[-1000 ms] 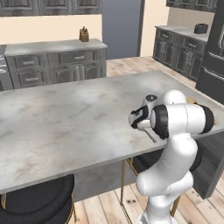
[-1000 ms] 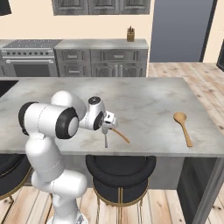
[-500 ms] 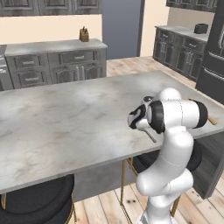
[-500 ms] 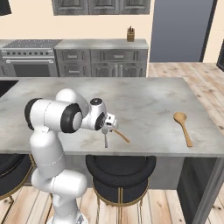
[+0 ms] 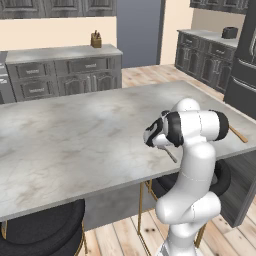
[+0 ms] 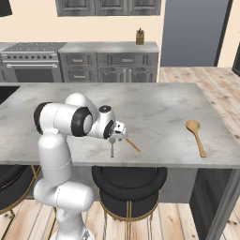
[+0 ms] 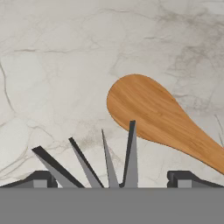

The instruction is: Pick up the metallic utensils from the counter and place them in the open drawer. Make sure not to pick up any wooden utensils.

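Gripper [image 6: 118, 134]: low over the counter near its front edge; jaws spread wide, fork tines between them; finger tips [image 7: 43, 177] dark, standing at either side of the fork tines in the hand view.
Fork [image 7: 105, 164]: grey, flat on the marble, tines fanned out between the open fingers; handle seen in the right base view as a thin grey stick [image 6: 112, 150] running toward the counter's front edge.
Wooden spoon, near [image 7: 157, 116]: bowl just beside the fork tines, handle running off to the right of the hand view; whether touching the fork, cannot tell; slim orange-brown handle [image 6: 132, 145] showing past the gripper.
Wooden spoon, far [image 6: 196, 136]: well apart, toward the right end of the counter.
Counter [image 5: 75, 135]: pale veined marble slab.
Stools [image 6: 129, 185]: dark, round, tucked under the front edge.
Knife, drawer: not made out.
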{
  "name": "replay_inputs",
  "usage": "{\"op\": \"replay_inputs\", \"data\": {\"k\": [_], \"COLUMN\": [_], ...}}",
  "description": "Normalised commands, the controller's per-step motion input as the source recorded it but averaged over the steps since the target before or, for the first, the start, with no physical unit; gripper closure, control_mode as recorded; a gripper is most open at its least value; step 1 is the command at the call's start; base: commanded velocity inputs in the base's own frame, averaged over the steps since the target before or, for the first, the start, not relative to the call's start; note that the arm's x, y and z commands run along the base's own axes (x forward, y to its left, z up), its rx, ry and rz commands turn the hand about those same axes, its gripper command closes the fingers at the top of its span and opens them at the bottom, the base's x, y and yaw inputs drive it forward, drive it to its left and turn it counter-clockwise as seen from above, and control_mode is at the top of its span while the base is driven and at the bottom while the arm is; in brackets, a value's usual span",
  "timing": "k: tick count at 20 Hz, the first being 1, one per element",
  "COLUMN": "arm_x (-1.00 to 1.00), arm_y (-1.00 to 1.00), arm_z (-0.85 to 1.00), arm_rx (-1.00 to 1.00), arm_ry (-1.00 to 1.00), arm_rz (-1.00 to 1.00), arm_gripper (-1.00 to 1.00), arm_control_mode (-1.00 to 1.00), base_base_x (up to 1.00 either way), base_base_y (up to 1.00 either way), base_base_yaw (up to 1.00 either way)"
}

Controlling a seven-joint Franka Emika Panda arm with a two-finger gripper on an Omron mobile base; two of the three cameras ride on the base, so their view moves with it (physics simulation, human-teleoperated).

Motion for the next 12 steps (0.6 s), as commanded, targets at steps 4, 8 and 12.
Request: {"op": "replay_inputs", "data": {"k": [4, 8, 12], "arm_x": [0.23, 0.13, 0.0], "arm_y": [0.0, 0.03, 0.0], "arm_z": [-0.28, -0.42, -0.71], "arm_rx": [0.0, 0.0, 0.0], "arm_ry": [0.0, 0.0, 0.0], "arm_rz": [0.0, 0.0, 0.0], "arm_gripper": [-1.0, -1.0, 1.0], "arm_control_mode": [-1.0, -1.0, -1.0], "base_base_x": [0.0, 0.0, 0.0], "base_base_y": [0.0, 0.0, 0.0], "base_base_yaw": [0.0, 0.0, 0.0]}}
